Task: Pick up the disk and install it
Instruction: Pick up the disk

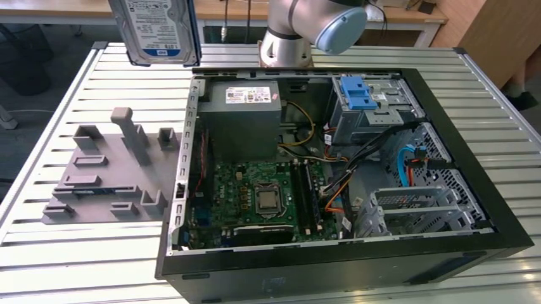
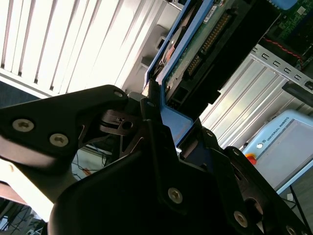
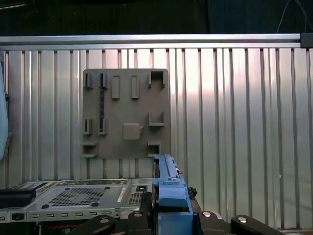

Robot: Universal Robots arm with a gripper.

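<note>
Claw point(image 3: 171, 213) clamps disk point(image 1: 156, 31); open case point(image 1: 488, 190) holds motherboard point(image 1: 253, 190).

A ribbed metal counter point(image 1: 50, 266) stood on a dark floor point(image 1: 30, 142); beyond it was a wooden desk point(image 1: 228, 11), and light shone on the slats.

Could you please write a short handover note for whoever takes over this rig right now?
Gripper: shut on the disk, gripping its blue rail.
Disk: held upright in the air above the table, at the exterior view's upper left, outside the open case. The grey fixture lies beside the case.
Done: disk picked up.
Left: installing it; it is not yet in the case.
</note>
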